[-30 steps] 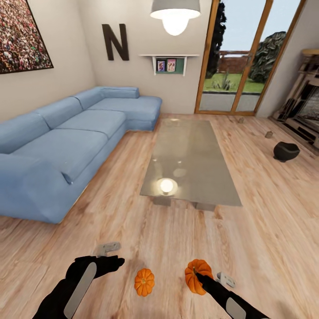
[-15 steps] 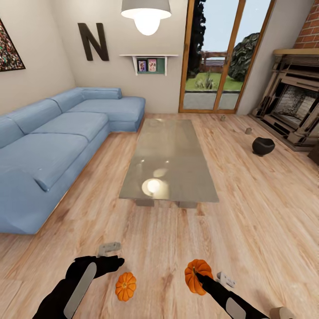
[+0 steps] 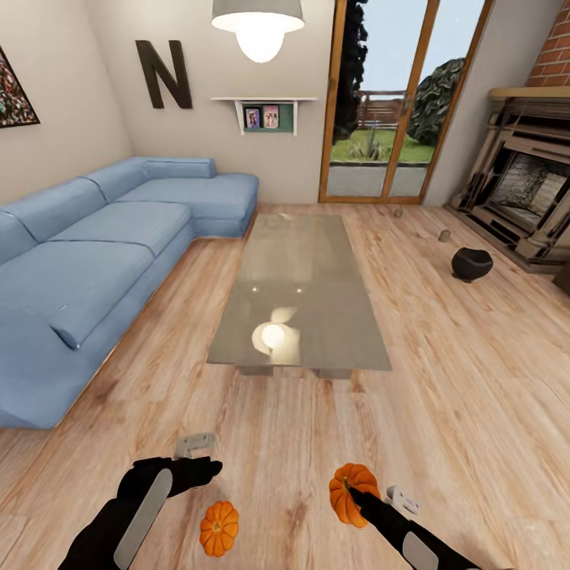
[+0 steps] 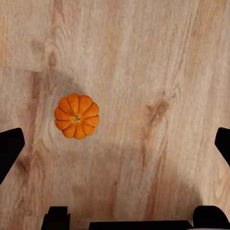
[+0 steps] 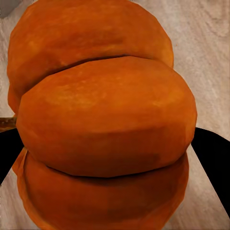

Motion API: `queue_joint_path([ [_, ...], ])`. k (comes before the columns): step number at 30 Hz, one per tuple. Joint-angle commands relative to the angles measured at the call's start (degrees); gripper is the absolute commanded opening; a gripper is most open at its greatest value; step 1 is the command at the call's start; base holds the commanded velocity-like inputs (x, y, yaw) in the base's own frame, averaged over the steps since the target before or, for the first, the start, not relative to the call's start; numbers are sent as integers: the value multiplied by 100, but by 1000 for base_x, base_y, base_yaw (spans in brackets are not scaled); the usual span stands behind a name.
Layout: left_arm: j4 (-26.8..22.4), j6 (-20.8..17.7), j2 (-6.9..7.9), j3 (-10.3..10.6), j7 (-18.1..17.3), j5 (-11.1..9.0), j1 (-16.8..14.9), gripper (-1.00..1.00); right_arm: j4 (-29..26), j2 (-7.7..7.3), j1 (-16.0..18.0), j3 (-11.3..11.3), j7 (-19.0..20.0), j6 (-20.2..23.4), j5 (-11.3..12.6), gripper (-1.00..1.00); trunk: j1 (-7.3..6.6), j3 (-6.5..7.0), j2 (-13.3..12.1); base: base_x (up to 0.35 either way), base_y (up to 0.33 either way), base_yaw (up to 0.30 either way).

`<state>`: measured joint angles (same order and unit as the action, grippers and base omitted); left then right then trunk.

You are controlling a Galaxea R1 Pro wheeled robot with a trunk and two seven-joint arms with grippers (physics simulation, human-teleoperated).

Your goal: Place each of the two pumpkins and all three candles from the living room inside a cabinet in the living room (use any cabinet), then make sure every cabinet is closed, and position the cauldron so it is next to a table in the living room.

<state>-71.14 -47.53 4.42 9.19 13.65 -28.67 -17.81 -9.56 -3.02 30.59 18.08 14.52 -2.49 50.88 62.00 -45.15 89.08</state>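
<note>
The living room spreads ahead in the head view: a blue sofa point(image 3: 95, 261) along the left wall, a long glass table point(image 3: 305, 297) running away down the middle, and a fireplace point(image 3: 526, 190) at the right. No cabinet can be made out from here, so the place where the pumpkins must go is out of sight. The black cauldron point(image 3: 471, 263) sits on the floor between the table and the fireplace, well apart from the table's edge. 2 small candles point(image 3: 444, 235) stand beyond it near the glass doors; the far one point(image 3: 398, 211) is barely more than a speck, and a 3rd cannot be picked out.

Close to the robot, the right gripper point(image 3: 349, 489) is clamped on 1 pumpkin point(image 3: 354, 493), held off the floor; the right wrist view has its ribbed orange body point(image 5: 103, 120) pressed between the dark fingers at both edges. The second pumpkin point(image 3: 219, 528) lies on the floor, stem up, just inboard of and below the left gripper point(image 3: 207, 469). That arm is clearly the nearer one. In the left wrist view this pumpkin point(image 4: 76, 116) sits off toward 1 finger rather than centred between the 2, and the fingers point(image 4: 9, 146) stand wide apart and empty. I judge the left gripper needs to shift sideways over it before descending. The fingertips are cut off at the picture's edges.
</note>
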Motion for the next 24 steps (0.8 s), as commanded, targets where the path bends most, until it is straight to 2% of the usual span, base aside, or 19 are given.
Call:
queue_joint_path([
  [1, -5, -11, 6, 14, 56, -60, -3, 100, 7, -2, 5, 46, 16, -24, 58, -100, 2, -4, 2, 147, 48, 0],
  [11, 1, -11, 5, 21, 58, -60, -3, 100, 7, 2, 5, 46, 16, -24, 57, -100, 2, -4, 2, 142, 57, 0],
  [24, 4, -11, 0, 22, 58, -60, -3, 100, 7, 9, 6, 46, 16, -24, 55, -100, 2, -4, 2, 265, 3, 0],
])
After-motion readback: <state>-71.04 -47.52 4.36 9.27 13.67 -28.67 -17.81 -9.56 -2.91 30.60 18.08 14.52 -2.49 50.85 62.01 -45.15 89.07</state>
